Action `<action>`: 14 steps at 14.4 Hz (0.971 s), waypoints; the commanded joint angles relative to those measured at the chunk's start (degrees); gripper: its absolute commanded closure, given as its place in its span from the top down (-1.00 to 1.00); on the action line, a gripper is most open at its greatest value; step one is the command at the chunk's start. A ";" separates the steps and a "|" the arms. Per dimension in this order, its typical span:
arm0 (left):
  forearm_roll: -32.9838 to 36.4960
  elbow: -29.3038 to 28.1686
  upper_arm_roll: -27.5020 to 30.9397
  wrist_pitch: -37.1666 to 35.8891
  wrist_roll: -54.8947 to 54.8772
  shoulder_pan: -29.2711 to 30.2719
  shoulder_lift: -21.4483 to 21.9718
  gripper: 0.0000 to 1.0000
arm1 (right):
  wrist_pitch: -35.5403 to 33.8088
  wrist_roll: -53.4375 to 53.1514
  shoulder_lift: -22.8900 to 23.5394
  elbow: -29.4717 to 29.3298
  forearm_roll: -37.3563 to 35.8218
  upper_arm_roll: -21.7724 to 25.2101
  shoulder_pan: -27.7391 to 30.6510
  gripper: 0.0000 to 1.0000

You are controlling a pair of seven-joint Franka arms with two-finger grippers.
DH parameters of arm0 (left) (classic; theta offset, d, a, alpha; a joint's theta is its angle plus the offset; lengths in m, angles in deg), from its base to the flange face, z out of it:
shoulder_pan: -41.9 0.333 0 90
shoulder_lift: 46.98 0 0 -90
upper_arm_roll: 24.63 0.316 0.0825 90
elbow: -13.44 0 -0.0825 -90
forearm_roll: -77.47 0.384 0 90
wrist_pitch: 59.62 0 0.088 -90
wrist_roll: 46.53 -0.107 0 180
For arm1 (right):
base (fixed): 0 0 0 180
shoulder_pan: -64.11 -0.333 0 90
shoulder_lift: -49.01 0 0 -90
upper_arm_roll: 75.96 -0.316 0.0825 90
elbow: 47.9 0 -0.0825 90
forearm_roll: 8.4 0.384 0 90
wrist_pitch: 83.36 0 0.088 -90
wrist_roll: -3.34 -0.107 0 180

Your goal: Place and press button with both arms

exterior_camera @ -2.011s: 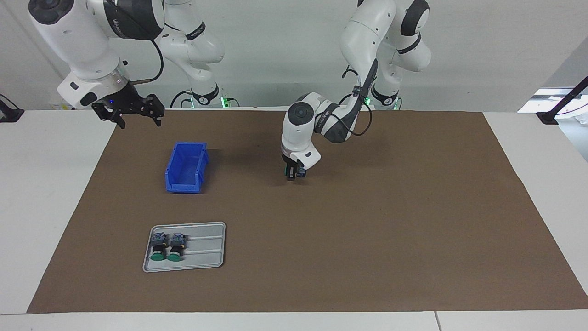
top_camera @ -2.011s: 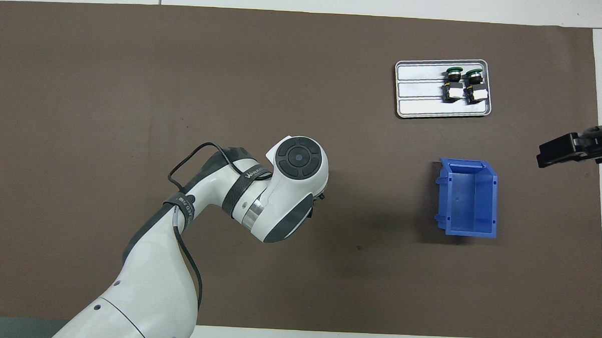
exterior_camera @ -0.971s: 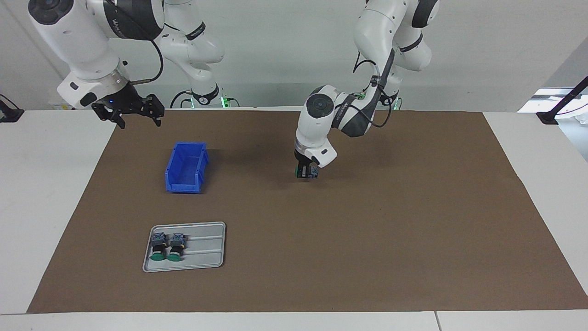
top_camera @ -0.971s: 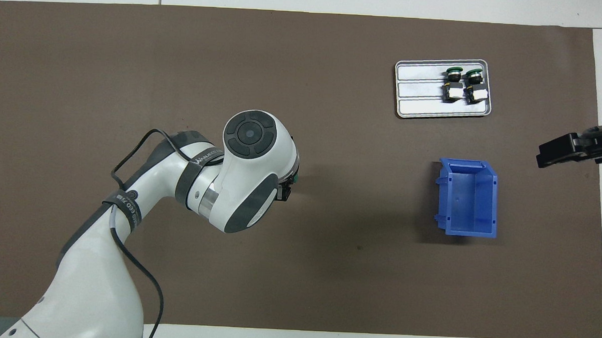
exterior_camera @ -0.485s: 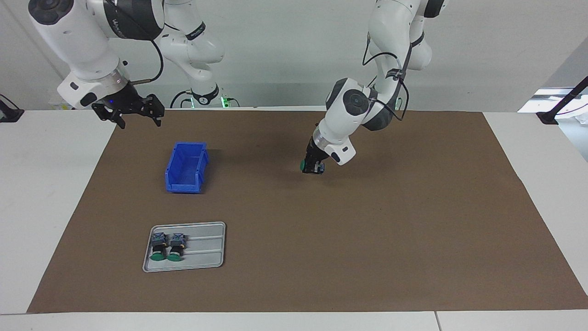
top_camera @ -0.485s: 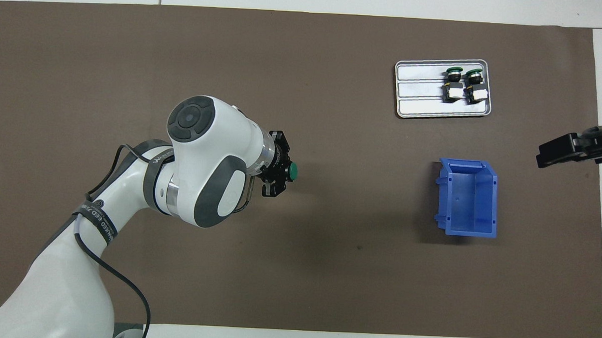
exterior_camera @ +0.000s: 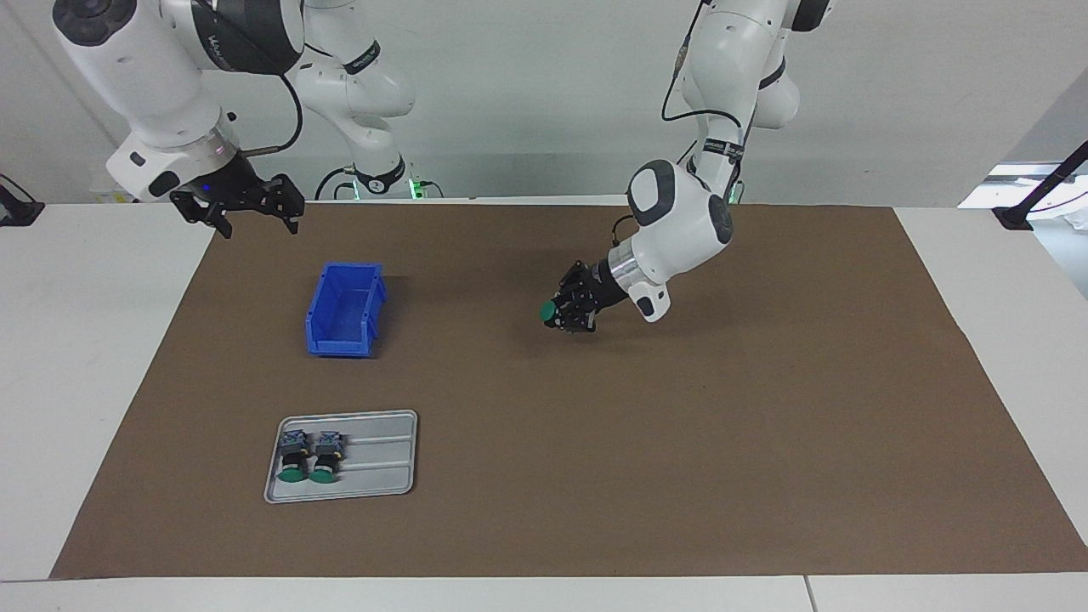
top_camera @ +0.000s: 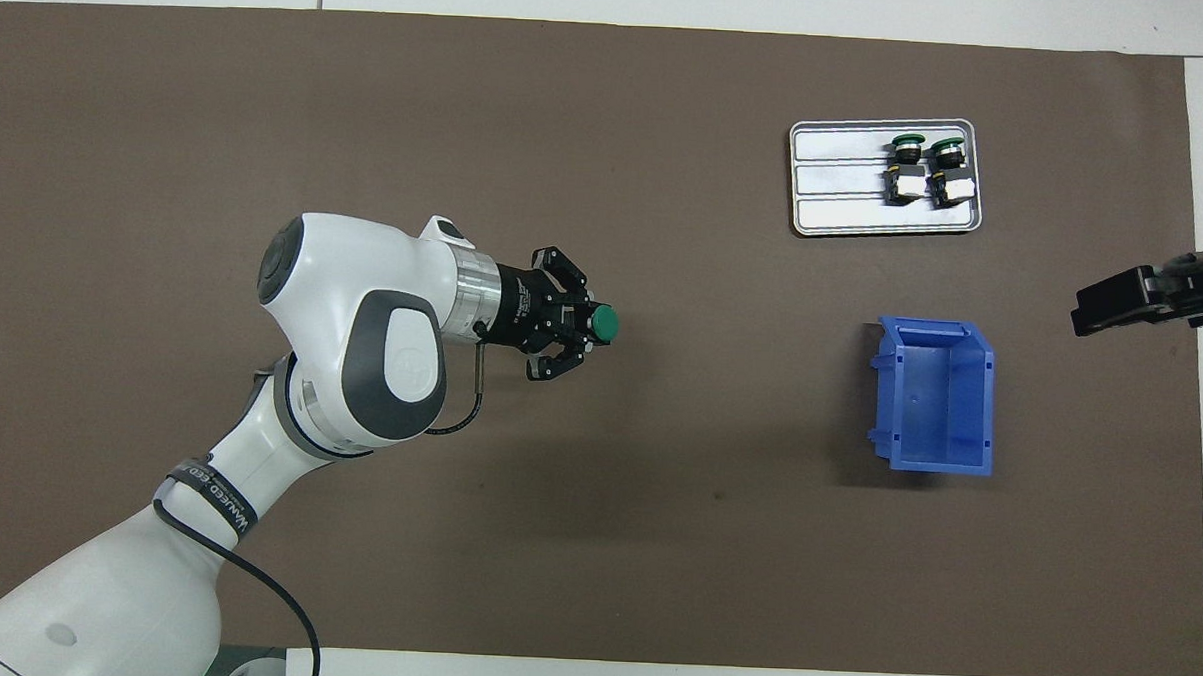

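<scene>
Your left hand (exterior_camera: pixel 568 311) is closed on the button (exterior_camera: pixel 549 313), gripping its body so that the green cap points sideways toward the bin (exterior_camera: pixel 344 309). The hand is tilted low over the brown mat (exterior_camera: pixel 765 408), toward the left arm's end from the bin and well apart from it; in the overhead view the cap (top_camera: pixel 603 324) juts out past the fingertips.

Your right hand (exterior_camera: pixel 238 204) waits with its fingers spread and nothing in them, raised over the mat's edge, past the bin at the right arm's end of the desk (exterior_camera: pixel 76 340).

The tray (exterior_camera: pixel 374 489) lies on the mat farther from the robots than the bin. Two more buttons (exterior_camera: pixel 309 457) lie side by side in it, at the tray's end toward the right arm, caps pointing away from the robots.
</scene>
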 commanded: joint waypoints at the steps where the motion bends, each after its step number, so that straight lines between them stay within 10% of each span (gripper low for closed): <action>1: -10.49 -5.44 -0.15 1.77 -9.47 1.98 3.95 -0.63 | 0.30 1.44 -0.84 1.17 -0.47 -0.08 0.00 0.99; 9: -36.75 -12.72 -0.16 -8.41 -38.37 6.39 2.55 -0.63 | 0.12 1.44 -0.93 1.17 -0.47 -0.08 0.00 0.99; 14: -40.22 -18.71 -0.15 -21.32 -47.45 14.28 2.99 -0.65 | 0.03 1.44 -0.93 1.17 -0.47 -0.08 0.00 0.99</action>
